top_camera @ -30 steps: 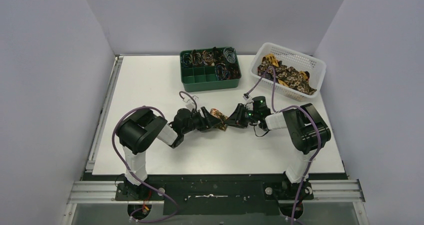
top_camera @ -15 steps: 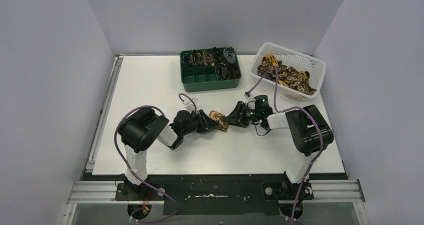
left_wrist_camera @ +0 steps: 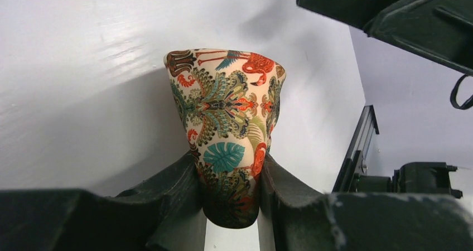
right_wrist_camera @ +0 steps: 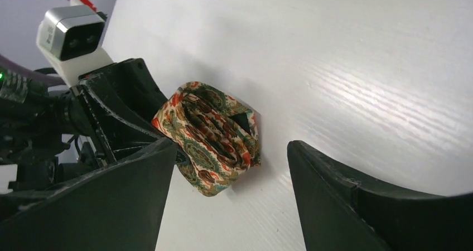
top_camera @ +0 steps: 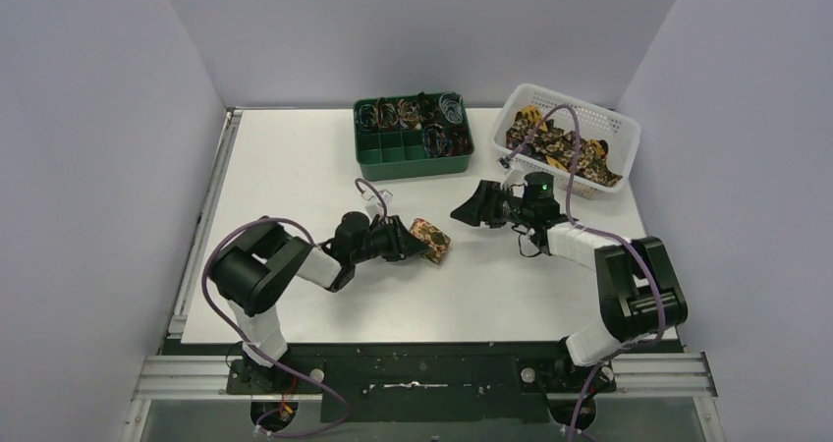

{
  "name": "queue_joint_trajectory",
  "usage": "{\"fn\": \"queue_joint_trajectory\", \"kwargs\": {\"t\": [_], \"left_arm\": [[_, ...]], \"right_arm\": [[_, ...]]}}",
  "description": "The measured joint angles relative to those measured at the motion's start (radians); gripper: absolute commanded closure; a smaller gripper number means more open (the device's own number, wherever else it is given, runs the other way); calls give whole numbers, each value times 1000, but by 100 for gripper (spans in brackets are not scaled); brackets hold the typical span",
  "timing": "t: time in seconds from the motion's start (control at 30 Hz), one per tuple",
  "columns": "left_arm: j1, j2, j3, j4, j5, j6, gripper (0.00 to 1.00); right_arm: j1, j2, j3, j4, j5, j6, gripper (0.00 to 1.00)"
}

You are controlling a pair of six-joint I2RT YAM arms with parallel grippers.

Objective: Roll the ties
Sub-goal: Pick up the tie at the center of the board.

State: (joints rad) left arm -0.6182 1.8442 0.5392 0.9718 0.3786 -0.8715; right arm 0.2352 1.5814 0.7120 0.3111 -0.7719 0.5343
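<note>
One of the ties (top_camera: 431, 239) is rolled into a small coil with a busy floral print and rests on the white table. My left gripper (top_camera: 413, 242) is shut on it, and in the left wrist view the coil (left_wrist_camera: 226, 111) is pinched between both fingers of the gripper (left_wrist_camera: 228, 164). My right gripper (top_camera: 472, 209) hangs open a short way to the right of the coil and touches nothing. In the right wrist view the coil (right_wrist_camera: 212, 139) lies beyond that gripper's (right_wrist_camera: 233, 146) wide-apart fingers. More ties (top_camera: 565, 152) lie heaped in the basket.
A green compartment tray (top_camera: 408, 170) stands at the back centre, holding small coils and coloured loops. A white mesh basket (top_camera: 619, 126) sits at the back right. Grey walls close in both sides. The right arm's purple cable arcs over the basket.
My right gripper has let go of the coil, opened wide and drawn back up and to the right. My left gripper has closed onto the coil and holds it alone.
</note>
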Motion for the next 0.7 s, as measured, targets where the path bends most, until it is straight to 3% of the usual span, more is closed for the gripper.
{"fn": "queue_joint_trajectory", "kwargs": {"t": [0.13, 0.3, 0.6, 0.7], "left_arm": [[1, -114, 0, -106, 34, 101, 100], [6, -232, 0, -219, 109, 211, 100], [8, -393, 57, -454, 219, 370, 100], [11, -425, 80, -516, 248, 406, 100]], "right_arm": [[0, -100, -46, 96, -71, -51, 23], [2, -101, -17, 129, -210, -78, 16], [103, -95, 15, 96, -377, -170, 0], [121, -95, 19, 92, -412, -200, 0]]}}
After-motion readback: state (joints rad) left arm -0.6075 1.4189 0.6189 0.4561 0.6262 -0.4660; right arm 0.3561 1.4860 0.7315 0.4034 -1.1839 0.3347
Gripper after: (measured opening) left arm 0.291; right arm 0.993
